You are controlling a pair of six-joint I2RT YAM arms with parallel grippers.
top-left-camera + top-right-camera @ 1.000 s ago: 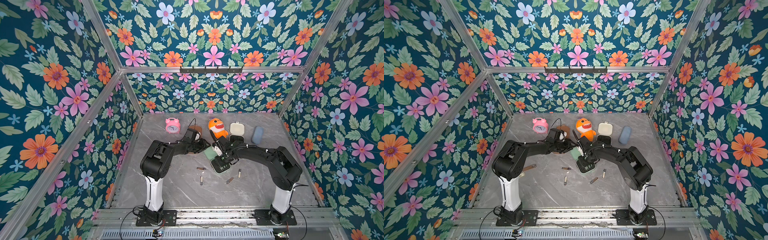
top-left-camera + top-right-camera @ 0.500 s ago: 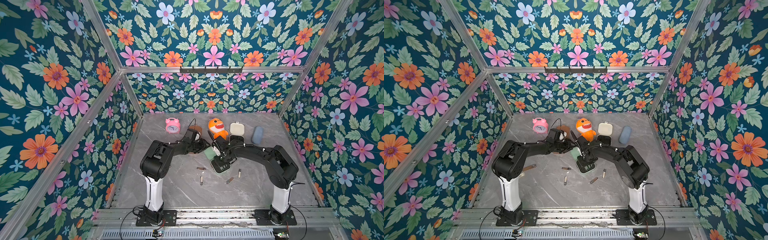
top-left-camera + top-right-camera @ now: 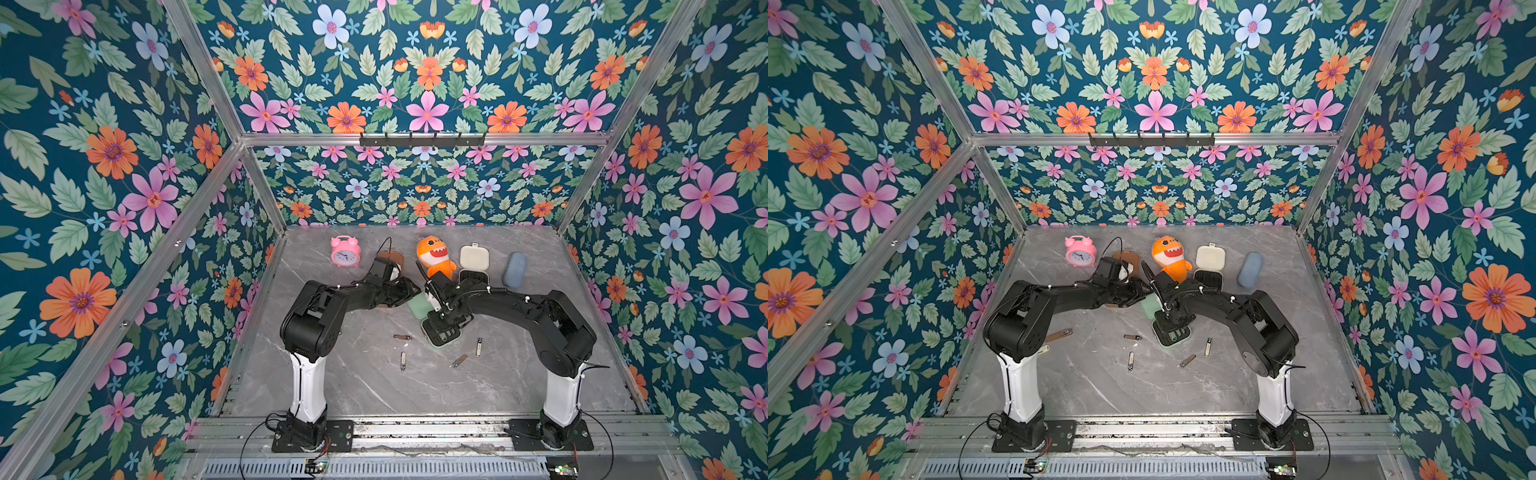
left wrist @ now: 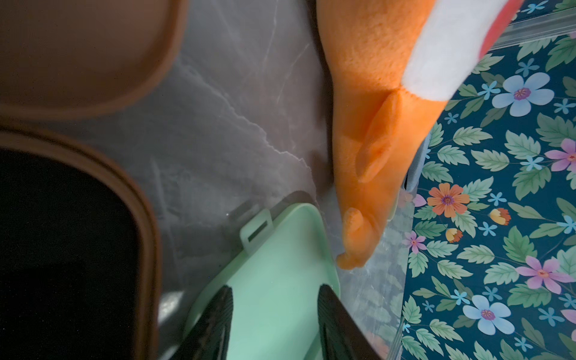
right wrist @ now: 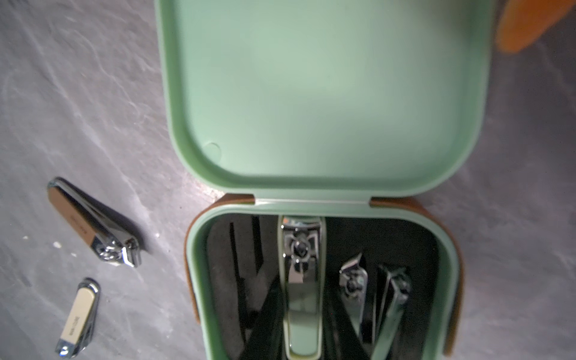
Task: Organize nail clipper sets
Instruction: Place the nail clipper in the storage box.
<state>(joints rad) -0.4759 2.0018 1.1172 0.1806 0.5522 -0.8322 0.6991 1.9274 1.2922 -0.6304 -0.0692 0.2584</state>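
The mint green case lies open mid-table, its lid [image 3: 417, 306] flat beside the base [image 3: 444, 337] with its black insert. My right gripper [image 5: 304, 324] reaches into the base and is shut on a green-handled clipper [image 5: 303, 274] lying in its slot, with two more metal tools beside it. My left gripper [image 4: 274, 311] is partly open, its fingers [image 4: 218, 318] at the lid's edge. The brown case [image 4: 78, 46] and the cream case [image 3: 474, 257] lie open at the back. Several loose clippers [image 3: 402, 360] lie on the table, two of them [image 5: 93, 223] beside the mint base.
An orange shark plush [image 3: 434, 255] lies just behind the mint lid, close to both wrists. A pink alarm clock [image 3: 345, 251] stands at the back left and a blue-grey pouch [image 3: 514, 270] at the back right. A slim tool [image 3: 1059, 334] lies by the left arm's shoulder joint.
The right arm has shifted slightly left over the mint base. The left arm and the cases have not visibly moved.
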